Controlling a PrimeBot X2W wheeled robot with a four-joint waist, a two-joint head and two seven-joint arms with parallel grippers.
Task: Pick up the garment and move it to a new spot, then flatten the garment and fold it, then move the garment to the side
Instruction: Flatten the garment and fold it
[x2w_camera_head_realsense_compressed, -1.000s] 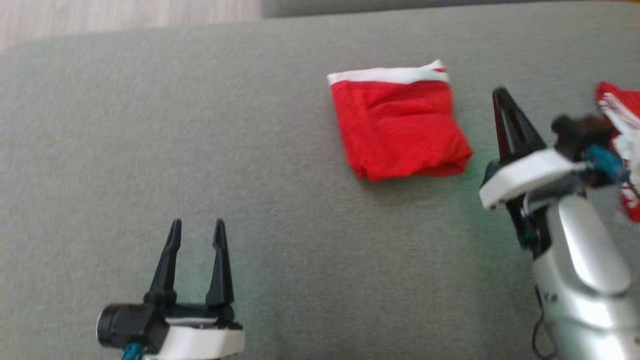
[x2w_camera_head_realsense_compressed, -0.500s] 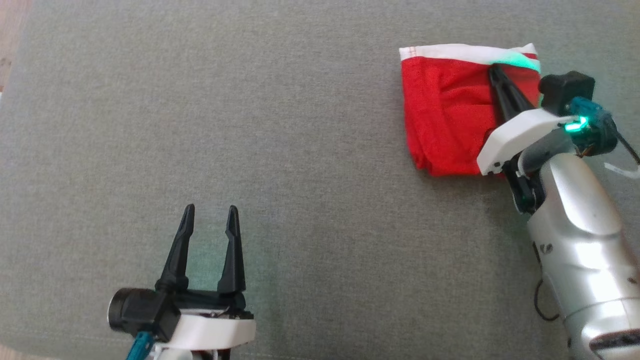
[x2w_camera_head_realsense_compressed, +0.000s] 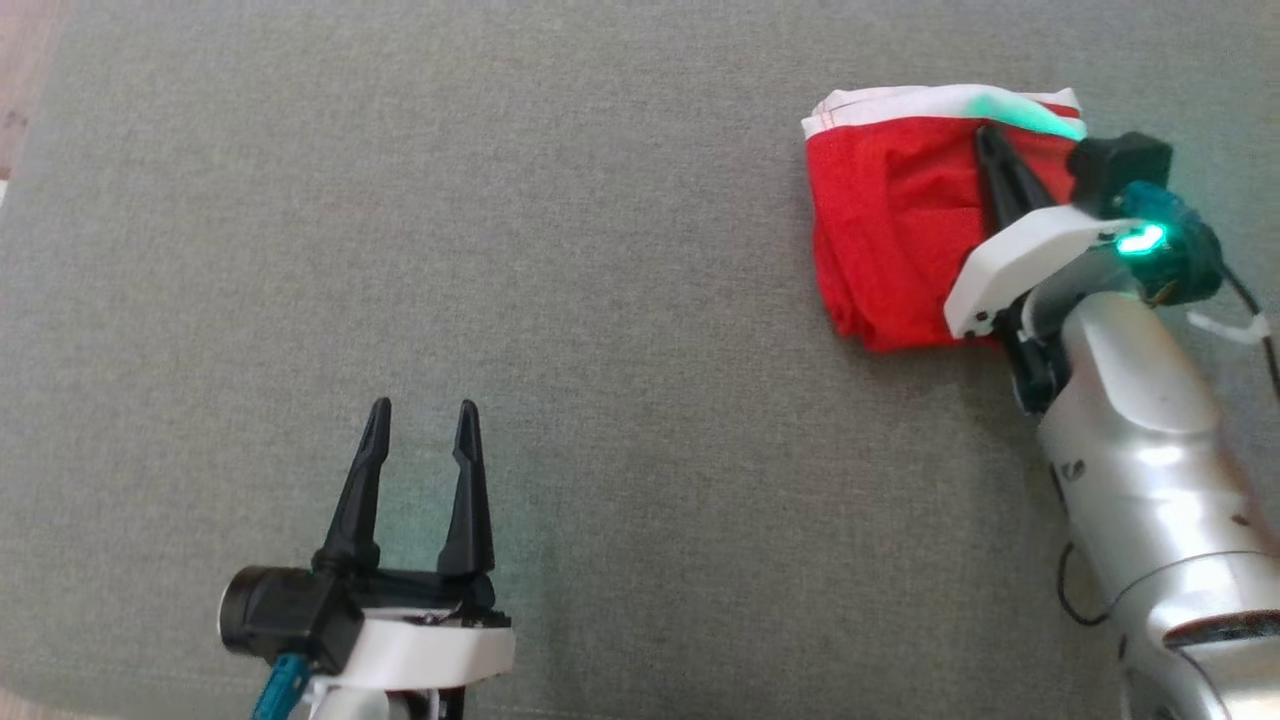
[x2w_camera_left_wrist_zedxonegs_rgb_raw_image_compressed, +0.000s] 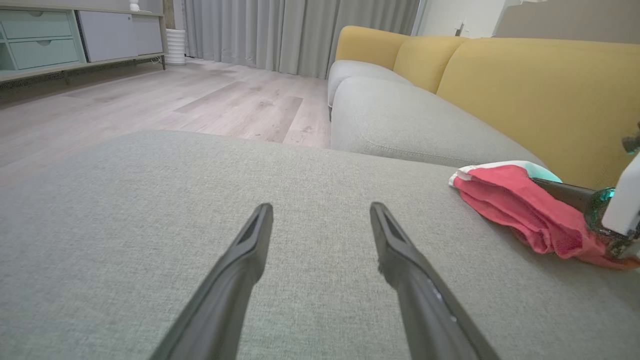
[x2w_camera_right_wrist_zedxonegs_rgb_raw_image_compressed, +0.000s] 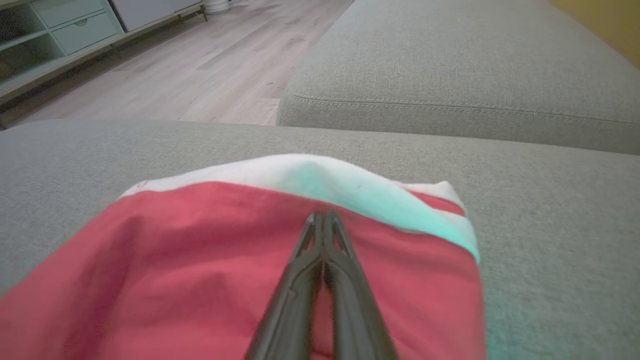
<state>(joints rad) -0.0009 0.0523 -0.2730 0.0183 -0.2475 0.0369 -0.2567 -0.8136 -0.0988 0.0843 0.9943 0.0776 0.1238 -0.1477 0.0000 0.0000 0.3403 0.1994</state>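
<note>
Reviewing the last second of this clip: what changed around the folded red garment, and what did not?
The head camera shifted, so judge against the garment. The right gripper, shut, went from beside the garment's right edge to lying over it, fingertips near the white band. No cloth shows between its fingers. The left gripper stayed open and idle over the grey cushion, and the garment stayed folded.

The grey cushion (x2w_camera_head_realsense_compressed: 620, 250) is viewed from above by the head camera and skimmed low by the left wrist camera, faced toward the yellow backrest (x2w_camera_left_wrist_zedxonegs_rgb_raw_image_compressed: 525, 90). The red garment (x2w_camera_right_wrist_zedxonegs_rgb_raw_image_compressed: 200, 260), shared by all views, is seen closest from the right wrist.
</note>
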